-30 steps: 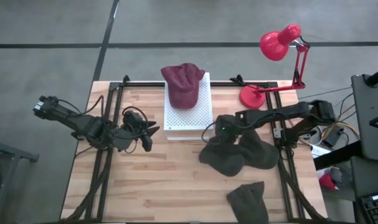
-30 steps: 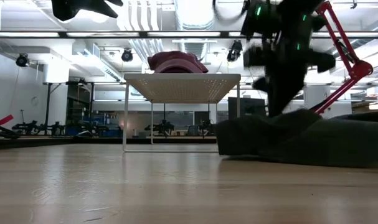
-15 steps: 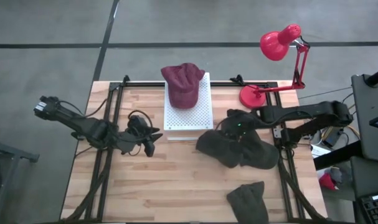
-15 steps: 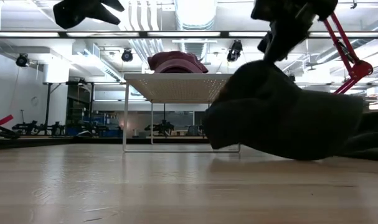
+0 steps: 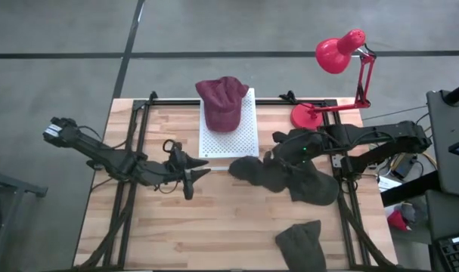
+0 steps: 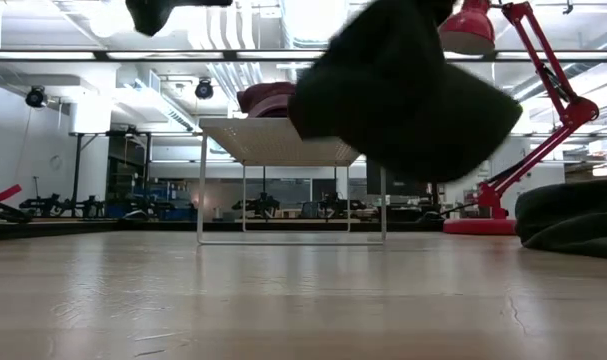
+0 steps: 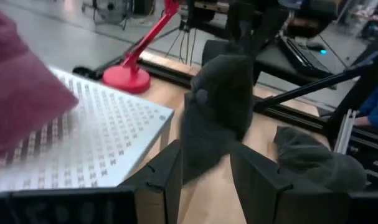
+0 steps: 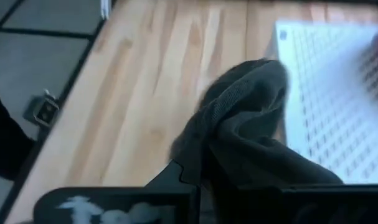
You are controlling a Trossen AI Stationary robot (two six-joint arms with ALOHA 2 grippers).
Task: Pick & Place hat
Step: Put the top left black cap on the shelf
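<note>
Beside the white rack (image 5: pixel 227 130), right tool (image 5: pixel 283 157) pinches the dark hat (image 5: pixel 252 171), hanging clear of the tabletop (image 5: pixel 214 219); rack lies just past it; left tool (image 5: pixel 193 172) spread, waiting opposite

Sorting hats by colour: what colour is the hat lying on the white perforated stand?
Dark red cap, clearest in the high view.

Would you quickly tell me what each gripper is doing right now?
Left gripper: open, empty, beside the white perforated stand.
Right gripper: shut on the dark grey hat, lifted off the table.
</note>
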